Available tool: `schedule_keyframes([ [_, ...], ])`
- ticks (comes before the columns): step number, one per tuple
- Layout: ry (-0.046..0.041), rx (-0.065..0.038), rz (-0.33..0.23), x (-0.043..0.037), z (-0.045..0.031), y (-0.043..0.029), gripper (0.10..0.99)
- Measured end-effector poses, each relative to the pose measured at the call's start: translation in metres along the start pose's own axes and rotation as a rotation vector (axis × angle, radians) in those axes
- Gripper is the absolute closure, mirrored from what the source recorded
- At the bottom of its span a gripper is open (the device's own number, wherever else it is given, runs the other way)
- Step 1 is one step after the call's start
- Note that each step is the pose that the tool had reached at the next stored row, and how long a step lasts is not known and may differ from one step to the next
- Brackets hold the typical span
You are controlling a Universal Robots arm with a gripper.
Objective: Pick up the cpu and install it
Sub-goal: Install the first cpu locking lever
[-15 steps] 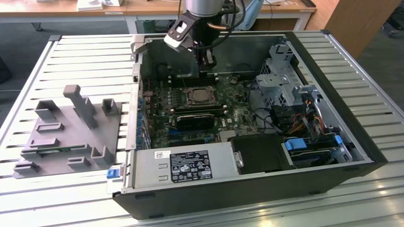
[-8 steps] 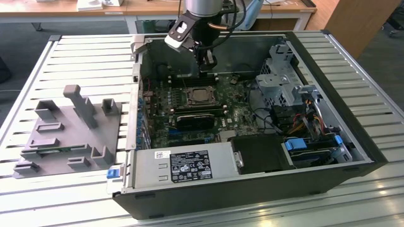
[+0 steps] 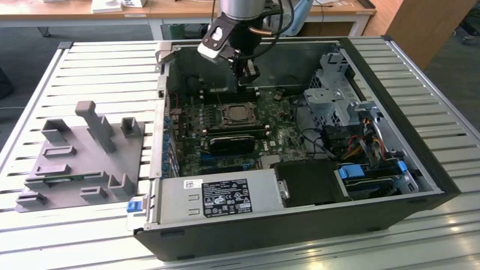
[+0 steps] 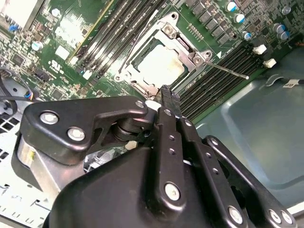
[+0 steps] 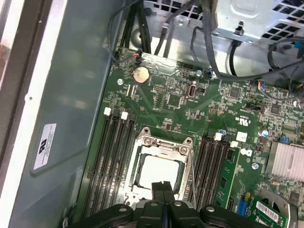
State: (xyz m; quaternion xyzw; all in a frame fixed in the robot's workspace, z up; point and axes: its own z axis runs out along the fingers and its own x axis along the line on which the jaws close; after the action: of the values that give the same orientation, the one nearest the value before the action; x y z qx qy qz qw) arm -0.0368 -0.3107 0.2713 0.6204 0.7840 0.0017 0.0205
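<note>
The cpu (image 3: 238, 114) lies flat in the motherboard socket inside the open computer case, its silver top framed by the socket's metal bracket. Both wrist views show it in the socket (image 4: 159, 64) (image 5: 159, 173). My gripper (image 3: 246, 83) hangs just above the board, a little beyond the socket toward the case's back wall. Its two black fingers (image 5: 163, 187) are pressed together with nothing between them. The fingertips (image 4: 168, 95) sit near the socket's edge, apart from the cpu.
A grey fixture (image 3: 82, 152) with upright blocks stands on the slatted table at the exterior view's left. Inside the case are the power supply (image 3: 217, 197), a metal drive cage (image 3: 334, 93), loose cables (image 3: 360, 140) and memory slots (image 5: 114, 152) beside the socket.
</note>
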Motion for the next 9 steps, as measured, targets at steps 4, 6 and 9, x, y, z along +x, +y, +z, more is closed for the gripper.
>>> schedule_keyframes([
  [4,0.0011,-0.001,-0.038,0.0,0.0,0.0,0.98],
  [6,0.0016,-0.002,-0.057,0.0,0.0,0.0,0.98],
  [9,0.0023,-0.003,-0.082,-0.0001,0.0,0.0,0.98],
])
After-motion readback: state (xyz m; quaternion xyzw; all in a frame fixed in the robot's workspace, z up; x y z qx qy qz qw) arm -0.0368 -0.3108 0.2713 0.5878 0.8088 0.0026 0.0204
